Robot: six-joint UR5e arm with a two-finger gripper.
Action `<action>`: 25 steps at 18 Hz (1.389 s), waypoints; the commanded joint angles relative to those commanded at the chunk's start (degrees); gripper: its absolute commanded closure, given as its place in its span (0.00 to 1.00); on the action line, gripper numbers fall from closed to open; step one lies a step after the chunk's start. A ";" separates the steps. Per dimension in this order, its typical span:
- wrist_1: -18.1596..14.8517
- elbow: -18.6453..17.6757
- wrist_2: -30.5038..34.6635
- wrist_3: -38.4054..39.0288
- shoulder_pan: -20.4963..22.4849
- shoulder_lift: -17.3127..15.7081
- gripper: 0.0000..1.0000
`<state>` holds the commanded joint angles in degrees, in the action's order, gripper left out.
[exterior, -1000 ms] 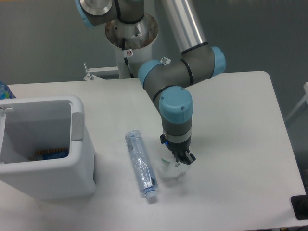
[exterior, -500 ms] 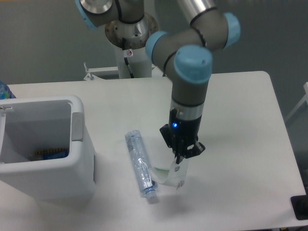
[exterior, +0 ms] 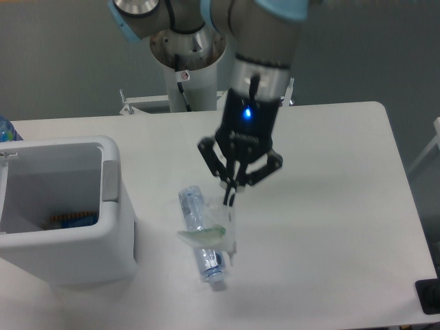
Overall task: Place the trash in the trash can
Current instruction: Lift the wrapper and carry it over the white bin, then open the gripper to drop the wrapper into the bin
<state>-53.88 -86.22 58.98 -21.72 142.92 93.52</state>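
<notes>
Gripper (exterior: 232,194) pinches the wrapper (exterior: 210,235) (dangling over the bottle (exterior: 199,234)).

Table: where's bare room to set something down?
Bare: right half of the table, and the far strip behind the bin. Crowded: middle, where the gripper dangles the wrapper over the bottle.
</notes>
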 joint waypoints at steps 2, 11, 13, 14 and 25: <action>0.00 0.00 -2.02 1.68 -1.41 -1.93 1.00; 0.00 -5.53 -2.38 3.36 -14.51 -3.70 1.00; 0.00 -5.80 -2.38 3.36 -15.73 -3.26 0.93; 0.00 -6.15 -2.21 3.01 -16.78 -3.09 0.88; 0.79 -5.54 -1.94 7.39 -13.82 -2.82 0.00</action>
<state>-53.09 -91.76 57.04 -14.33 129.10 90.70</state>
